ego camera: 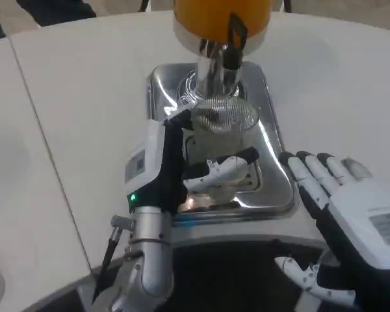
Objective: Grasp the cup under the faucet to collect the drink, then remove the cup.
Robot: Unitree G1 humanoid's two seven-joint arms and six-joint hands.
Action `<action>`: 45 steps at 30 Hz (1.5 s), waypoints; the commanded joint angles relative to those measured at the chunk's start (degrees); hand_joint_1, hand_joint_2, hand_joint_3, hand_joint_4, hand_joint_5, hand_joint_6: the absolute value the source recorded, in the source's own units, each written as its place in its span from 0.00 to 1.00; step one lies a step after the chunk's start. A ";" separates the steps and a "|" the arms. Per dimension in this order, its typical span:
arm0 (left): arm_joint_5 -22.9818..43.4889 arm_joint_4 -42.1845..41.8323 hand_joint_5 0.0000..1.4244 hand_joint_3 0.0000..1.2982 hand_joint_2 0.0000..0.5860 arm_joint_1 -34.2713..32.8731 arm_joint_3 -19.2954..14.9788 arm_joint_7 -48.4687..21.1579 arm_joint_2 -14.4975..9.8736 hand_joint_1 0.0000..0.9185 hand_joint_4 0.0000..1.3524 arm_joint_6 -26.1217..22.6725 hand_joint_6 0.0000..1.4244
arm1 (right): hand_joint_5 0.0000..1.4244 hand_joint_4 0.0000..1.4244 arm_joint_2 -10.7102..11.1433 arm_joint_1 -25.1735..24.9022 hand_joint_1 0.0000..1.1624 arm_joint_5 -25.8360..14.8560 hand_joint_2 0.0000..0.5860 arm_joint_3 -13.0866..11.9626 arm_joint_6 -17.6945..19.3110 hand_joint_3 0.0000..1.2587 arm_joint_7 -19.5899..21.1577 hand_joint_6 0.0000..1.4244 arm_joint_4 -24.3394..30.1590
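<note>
Cup [222, 123]: clear glass, upright on the chrome drip tray [273, 175], directly under the faucet [233, 49].
Dispenser [221, 16]: orange tank above the faucet, at the counter's [84, 97] far side.
Left hand [182, 169]: fingers [231, 166] wrapped around the cup's lower part, gripping it.
Right hand [351, 208]: above the counter just right of the tray, fingers [312, 172] spread and extended, holding nothing, apart from the cup.
</note>
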State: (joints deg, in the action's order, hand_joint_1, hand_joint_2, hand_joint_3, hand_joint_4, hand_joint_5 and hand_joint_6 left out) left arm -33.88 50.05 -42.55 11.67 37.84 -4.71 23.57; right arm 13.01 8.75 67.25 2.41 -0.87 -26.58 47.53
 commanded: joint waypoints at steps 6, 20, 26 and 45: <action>0.29 4.89 0.78 0.45 0.15 -2.42 2.03 2.64 -0.46 0.56 0.51 2.31 0.94 | 0.00 0.00 -2.03 0.73 0.32 2.09 0.73 2.30 -0.21 0.00 2.07 0.01 -1.72; -0.76 2.05 0.57 0.23 0.12 -0.26 4.06 1.76 -4.52 0.49 0.21 4.47 0.72 | 0.00 0.00 -2.31 -1.45 0.32 1.40 0.73 2.99 -0.37 0.00 5.03 0.02 -4.97; -0.17 -2.45 0.50 0.19 0.12 2.89 3.35 0.18 -7.26 0.49 0.15 3.40 0.65 | 0.00 0.00 -2.46 0.04 0.32 0.44 0.73 3.64 0.05 0.00 5.59 0.02 -2.96; 5.09 -22.59 0.43 0.17 0.10 17.12 -9.39 -5.52 -16.98 0.41 0.13 -7.41 0.55 | 0.00 0.00 -6.65 -6.91 0.32 -3.04 0.72 3.72 -2.94 0.00 10.73 0.02 -6.73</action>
State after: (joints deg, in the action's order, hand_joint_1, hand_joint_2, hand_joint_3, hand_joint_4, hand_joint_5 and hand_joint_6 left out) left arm -29.84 31.15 -28.08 3.64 34.76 -20.69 18.14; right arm 6.79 3.96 65.62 6.74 -2.70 -16.98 42.45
